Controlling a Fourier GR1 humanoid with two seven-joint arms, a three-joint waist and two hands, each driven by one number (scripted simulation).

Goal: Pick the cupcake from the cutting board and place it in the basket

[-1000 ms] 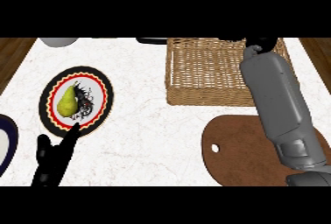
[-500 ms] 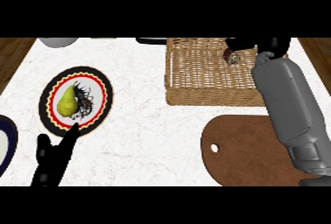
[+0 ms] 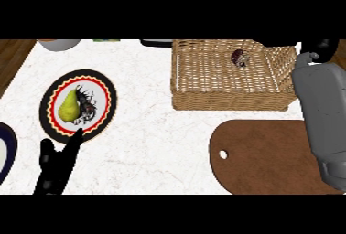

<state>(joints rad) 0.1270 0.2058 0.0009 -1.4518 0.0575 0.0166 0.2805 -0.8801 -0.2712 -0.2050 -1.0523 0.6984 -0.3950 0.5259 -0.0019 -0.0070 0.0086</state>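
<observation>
The cupcake (image 3: 240,57), small and dark with a reddish wrapper, lies inside the woven basket (image 3: 202,87) near the middle of its far side. Nothing touches it. My right hand (image 3: 324,47) shows only in part at the top right, its fingers still over the basket's far right part, holding nothing; its grey forearm runs down the right edge. The brown cutting board (image 3: 270,157) lies bare in front of the basket. My left hand (image 3: 57,162) rests open at the lower left, fingers pointing up.
A round plate (image 3: 101,91) with a red-and-yellow rim holds a pear (image 3: 67,106) at the left. A dark-rimmed plate (image 3: 8,153) pokes in at the left edge. A grey bowl (image 3: 59,44) and a dark object (image 3: 157,43) stand along the far edge.
My right hand has let go of the cupcake over the basket and drawn off to the right, its fingers still over the basket's far right part. The cupcake now lies in the basket. The left hand has not moved.
</observation>
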